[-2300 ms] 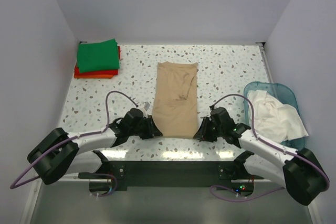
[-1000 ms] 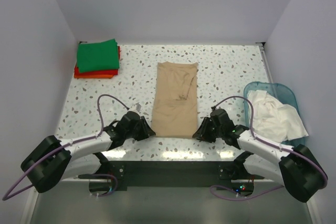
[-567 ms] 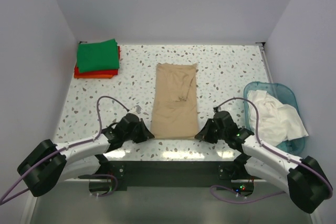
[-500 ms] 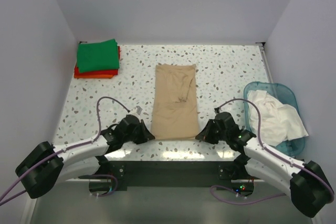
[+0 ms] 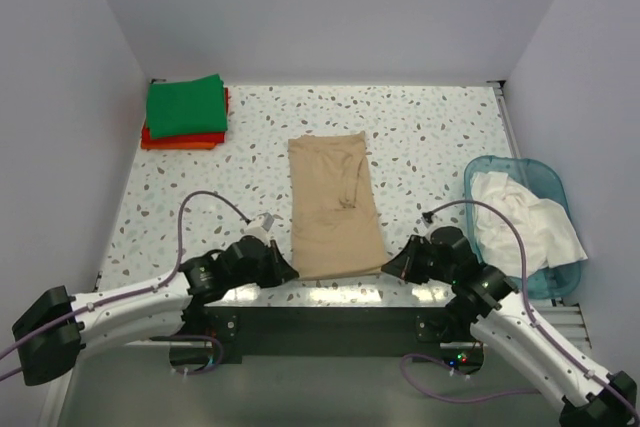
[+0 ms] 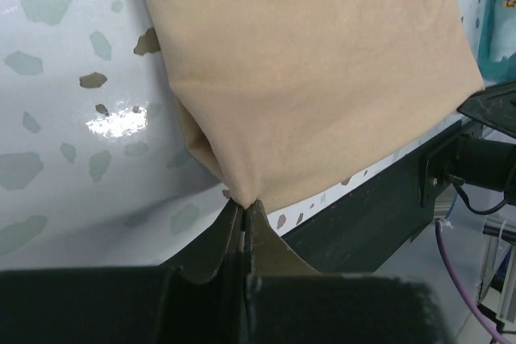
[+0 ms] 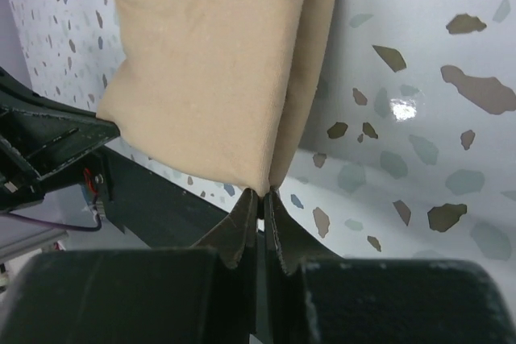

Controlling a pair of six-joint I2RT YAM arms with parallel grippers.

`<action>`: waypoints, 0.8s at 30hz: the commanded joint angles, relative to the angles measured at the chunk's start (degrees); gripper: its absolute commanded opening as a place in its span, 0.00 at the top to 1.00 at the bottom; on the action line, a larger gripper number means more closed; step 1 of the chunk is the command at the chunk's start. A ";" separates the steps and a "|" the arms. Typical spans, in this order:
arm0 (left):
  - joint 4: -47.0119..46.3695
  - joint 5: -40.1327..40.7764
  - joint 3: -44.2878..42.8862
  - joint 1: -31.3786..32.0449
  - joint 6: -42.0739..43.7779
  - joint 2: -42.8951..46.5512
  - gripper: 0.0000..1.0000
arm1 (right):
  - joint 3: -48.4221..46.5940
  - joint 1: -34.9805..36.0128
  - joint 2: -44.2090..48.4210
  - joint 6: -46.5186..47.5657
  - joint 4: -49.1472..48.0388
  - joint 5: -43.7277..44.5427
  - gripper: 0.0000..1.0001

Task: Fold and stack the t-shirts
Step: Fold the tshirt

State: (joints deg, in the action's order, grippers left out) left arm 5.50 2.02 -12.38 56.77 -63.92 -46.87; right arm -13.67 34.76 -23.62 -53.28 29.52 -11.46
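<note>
Folded into a long narrow panel, tan-beige t-shirt [image 5: 332,205] flat on the speckled table [image 5: 440,137], about midway across, near end right at the table's front edge, whole strip skewed slightly with the far end leaning left. Left gripper [image 5: 285,272] pinched tight on the near left corner of that shirt; from the left wrist camera, fingertips [image 6: 219,241] pressed together with a small peak of tan cloth drawn between them, the rest of the cloth spreading away over the glossy tabletop. Right gripper [image 5: 388,267] likewise clamped on the near right corner (same pinch from its own wrist camera, with layered cloth edges running down into the closed fingers). Both arms low along the front edge, reaching in from the outer sides, one at each corner of the shirt's near end. Purple cables [image 5: 196,209] arching up from each wrist. Well apart, in the far left corner of the table, a neat folded stack: bright green t-shirt [image 5: 186,105] on top, red-orange t-shirt [image 5: 180,140] beneath, only its edges showing along the near and right sides. At the right edge of the table, translucent blue tub [image 5: 545,169] holding a whitish t-shirt [image 5: 525,222], crumpled and unfolded
</note>
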 commanded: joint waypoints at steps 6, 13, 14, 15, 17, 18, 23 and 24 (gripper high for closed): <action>5.58 7.30 -14.06 -1.92 5.29 -8.05 1.00 | -14.52 -0.13 -16.01 9.33 1.34 3.11 1.00; 4.35 1.24 -23.29 -9.39 10.04 -14.56 1.00 | -23.67 -0.22 -29.46 12.40 -1.38 6.10 1.00; 4.35 0.80 -24.08 -10.71 10.48 -15.61 1.00 | -24.55 -0.31 -30.69 12.49 -1.91 6.28 1.00; 4.17 0.53 -25.66 -11.33 10.92 -16.23 1.00 | -26.39 -0.48 -33.22 12.93 -2.44 6.45 1.00; 4.61 -0.17 -27.51 -13.00 12.15 -18.33 1.00 | -28.68 -1.36 -35.79 13.46 -3.06 6.28 1.00; 4.78 -0.44 -29.26 -13.53 12.59 -19.13 1.00 | -30.78 -1.80 -37.10 13.81 -3.15 6.10 1.00; 4.17 -3.69 -33.84 -18.17 14.96 -24.65 1.00 | -37.12 -7.23 -45.45 15.92 -4.73 3.12 1.00; 3.91 -4.30 -35.15 -19.06 15.14 -25.54 1.00 | -38.87 -8.30 -46.51 16.53 -5.08 1.20 1.00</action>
State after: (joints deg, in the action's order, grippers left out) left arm 10.94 0.47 -43.27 40.29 -51.72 -70.35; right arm -47.81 29.41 -67.90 -39.44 27.68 -7.60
